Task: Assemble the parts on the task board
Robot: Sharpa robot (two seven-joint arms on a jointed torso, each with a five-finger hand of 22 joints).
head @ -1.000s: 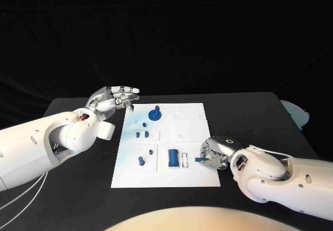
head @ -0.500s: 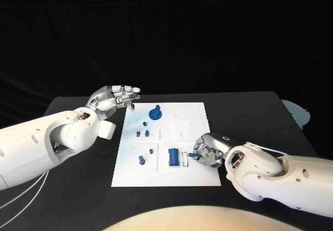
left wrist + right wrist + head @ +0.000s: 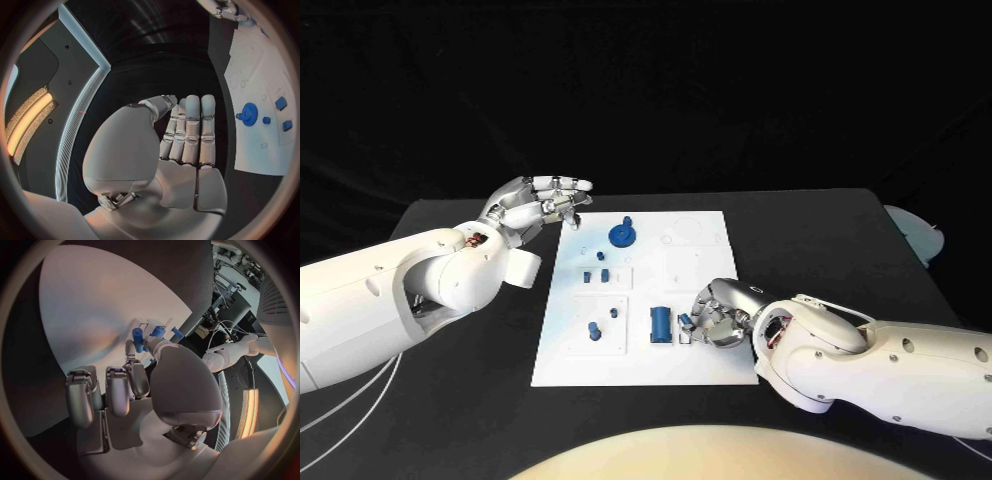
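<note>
watching from the side: the right hand (image 3: pixel 715 318) sat low over the near right part of the task board (image 3: pixel 704 370), fingers curled in around a small blue piece (image 3: pixel 687 322). in the right wrist view a blue peg (image 3: pixel 137 333) stood up past the fingertips (image 3: pixel 130 347) with more blue just beside the thumb. i took it as pinched, but couldn't tell if it was fully off the plate or already touching its slot.

the blue cylinder (image 3: pixel 658 323) lay just beside that hand, next to a white slot. a blue gear (image 3: pixel 623 237) stood at the far end of the board, small blue blocks (image 3: pixel 596 277) mid-left, short blue pegs (image 3: pixel 599 332) near-left.

the left hand (image 3: pixel 538 205) hung off the board's far left corner, palm inward, holding nothing, fingers straight and close together in its wrist view (image 3: pixel 187 132).

judgement on handling: parts looked like rigid moulded plastic, light, smooth, not fragile but easy to flick or drop. a tip pinch across the peg's sides near its upper end, keeping the lower end free, seemed right for seating it. the white board was thin and likely to slide on the black table (image 3: pixel 459 300) if pushed sideways, so straight-down force only.
</note>
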